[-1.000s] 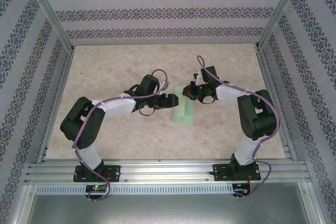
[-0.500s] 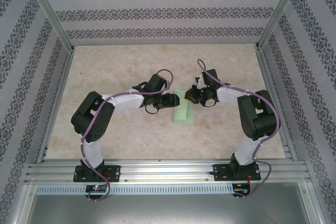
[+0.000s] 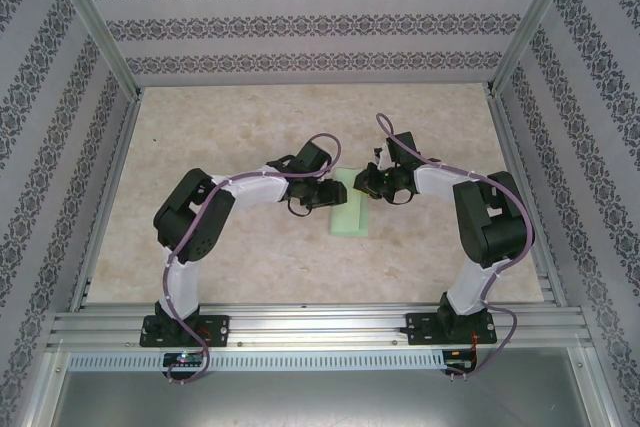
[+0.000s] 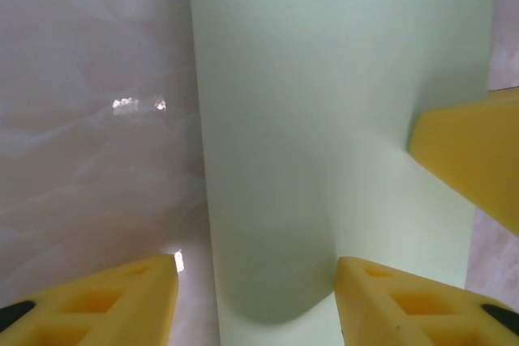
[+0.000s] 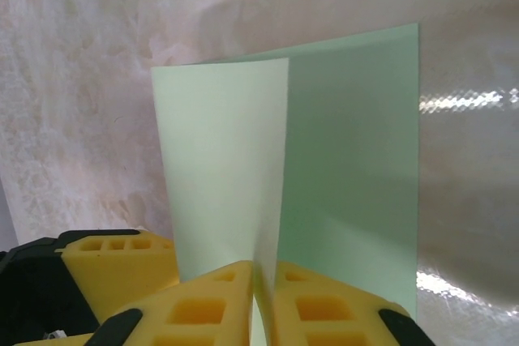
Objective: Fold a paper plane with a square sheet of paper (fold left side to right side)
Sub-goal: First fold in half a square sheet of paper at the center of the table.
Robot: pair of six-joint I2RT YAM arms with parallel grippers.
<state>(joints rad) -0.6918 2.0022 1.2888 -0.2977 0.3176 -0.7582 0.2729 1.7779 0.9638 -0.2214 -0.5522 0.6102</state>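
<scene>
right fingers nip the raised flap, left fingers straddle the sheet's edge

the right gripper [image 5: 258, 283] has its two yellow fingers [image 5: 203, 309] drawn close together. only a thin slit is left between them, and the sheet of paper [image 5: 349, 168] runs into that slit, so they pinch it. from the pinch a paler flap stands up just ahead of the left-hand finger. the darker half lies flat ahead of the right-hand finger and out to that side. the flap's free edge runs straight away from the slit.

the left gripper [image 4: 255, 289] has its fingers spread, with nothing held between them. the sheet's long edge passes through the gap, nearer the left-hand finger. that finger [image 4: 105, 301] is over the bare marbled table [image 4: 89, 168]. the other finger is over the green paper, and whether it touches the paper cannot be told. further ahead on the right, a yellow finger of the right gripper reaches in over the paper's other edge.

from above, the two sets of fingertips face each other across the far part of the sheet. the rest of the paper stretches back from between them toward the arm bases.
</scene>
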